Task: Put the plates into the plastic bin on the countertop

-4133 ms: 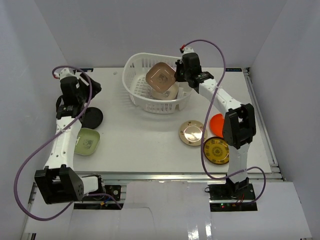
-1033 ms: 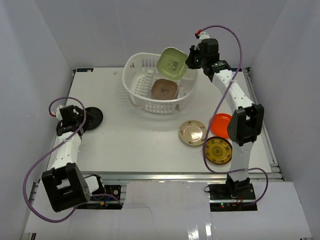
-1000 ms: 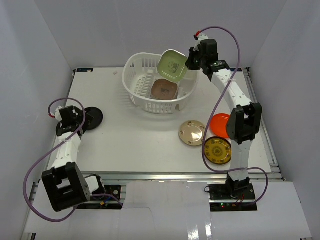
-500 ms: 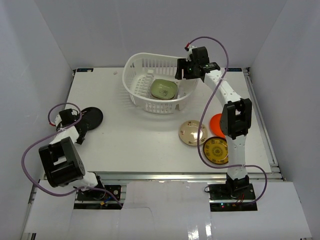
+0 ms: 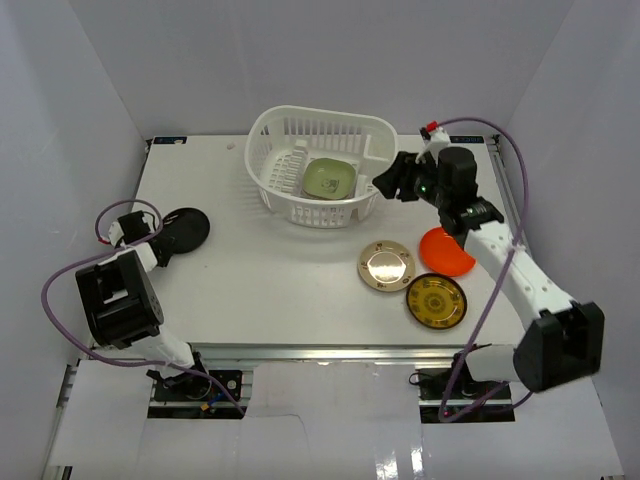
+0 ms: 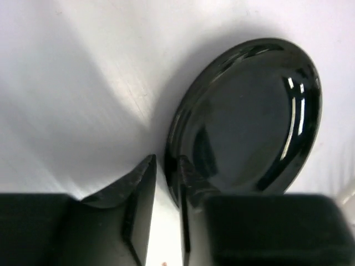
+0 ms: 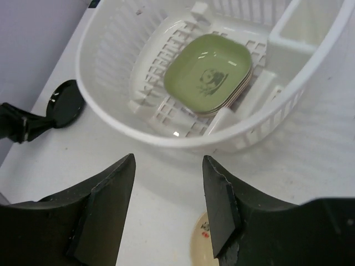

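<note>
Your left claw (image 6: 166, 163) sits slightly apart astride the rim of the black plate (image 6: 249, 122), the right claw (image 7: 167, 166) gapes empty beside the bin (image 5: 310, 127) at the far middle of the tabletop (image 5: 260, 270), so pinch firmly before lifting.

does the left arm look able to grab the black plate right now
Likely yes: the left claw sits right at the black plate, at its near edge, slightly open, and nothing lies between them.
</note>
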Motion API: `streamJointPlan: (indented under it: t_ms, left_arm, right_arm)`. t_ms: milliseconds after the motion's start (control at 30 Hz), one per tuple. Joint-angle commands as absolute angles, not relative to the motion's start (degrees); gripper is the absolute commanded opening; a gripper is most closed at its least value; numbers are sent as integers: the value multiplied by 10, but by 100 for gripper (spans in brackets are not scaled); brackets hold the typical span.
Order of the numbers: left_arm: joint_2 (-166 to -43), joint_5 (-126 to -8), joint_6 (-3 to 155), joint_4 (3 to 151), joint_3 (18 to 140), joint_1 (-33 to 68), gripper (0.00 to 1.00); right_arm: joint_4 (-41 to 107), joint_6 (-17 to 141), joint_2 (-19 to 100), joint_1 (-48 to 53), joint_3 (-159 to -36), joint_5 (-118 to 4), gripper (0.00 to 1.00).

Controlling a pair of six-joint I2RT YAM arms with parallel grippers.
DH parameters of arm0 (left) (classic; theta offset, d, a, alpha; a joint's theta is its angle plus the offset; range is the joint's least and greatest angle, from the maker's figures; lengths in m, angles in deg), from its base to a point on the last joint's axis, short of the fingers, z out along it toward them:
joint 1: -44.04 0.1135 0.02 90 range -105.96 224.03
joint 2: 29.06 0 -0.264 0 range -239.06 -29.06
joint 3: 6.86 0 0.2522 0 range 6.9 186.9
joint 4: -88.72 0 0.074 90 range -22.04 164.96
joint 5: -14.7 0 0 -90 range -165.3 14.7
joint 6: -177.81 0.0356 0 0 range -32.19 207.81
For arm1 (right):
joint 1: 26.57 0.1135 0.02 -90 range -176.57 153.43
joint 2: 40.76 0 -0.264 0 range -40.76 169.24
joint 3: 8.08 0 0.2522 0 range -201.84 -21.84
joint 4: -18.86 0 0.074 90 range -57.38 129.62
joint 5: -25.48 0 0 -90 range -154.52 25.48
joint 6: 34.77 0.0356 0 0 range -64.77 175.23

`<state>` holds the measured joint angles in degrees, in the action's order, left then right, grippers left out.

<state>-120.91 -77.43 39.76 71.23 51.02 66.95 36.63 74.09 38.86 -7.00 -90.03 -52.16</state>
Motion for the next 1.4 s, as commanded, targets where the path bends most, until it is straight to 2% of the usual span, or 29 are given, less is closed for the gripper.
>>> streamJointPlan:
  t_ms: [0,33,67,100,267,400,533,700,800,900,1133,1367]
  left_arm:
    - [-1234,-769,410,673,501,672,29]
    - [-1231,-768,412,673,500,671,19]
    - [-1222,-769,414,670,500,671,2]
    - [-1217,-770,418,669,499,671,0]
    - [-1163,-757,422,668,492,672,0]
    - [-1062,-690,409,681,475,671,0]
    - [-926,-635,372,702,464,657,0]
    - [-857,-604,365,704,493,631,0]
    - [-872,-544,339,726,546,614,0]
    - [-900,-494,304,772,579,570,0]
    - [-1023,-532,351,787,721,395,0]
    - [-1197,-574,426,698,890,303,0]
  right_arm:
    - [249,813,313,-53,-765,-525,58]
    - [247,822,297,-47,-709,-539,58]
    - [247,823,282,-46,-683,-554,58]
    - [255,827,255,-48,-662,-601,60]
    - [271,872,192,-164,-554,-582,66]
    - [280,901,101,-244,-494,-620,78]
    - [286,921,64,-381,-439,-593,78]
    - [293,904,70,-503,-393,-555,75]
    - [292,897,96,-575,-383,-524,72]
    - [268,892,140,-585,-380,-465,70]
    - [145,935,267,-580,-359,-349,62]
    - [84,976,323,-555,-357,-387,47]
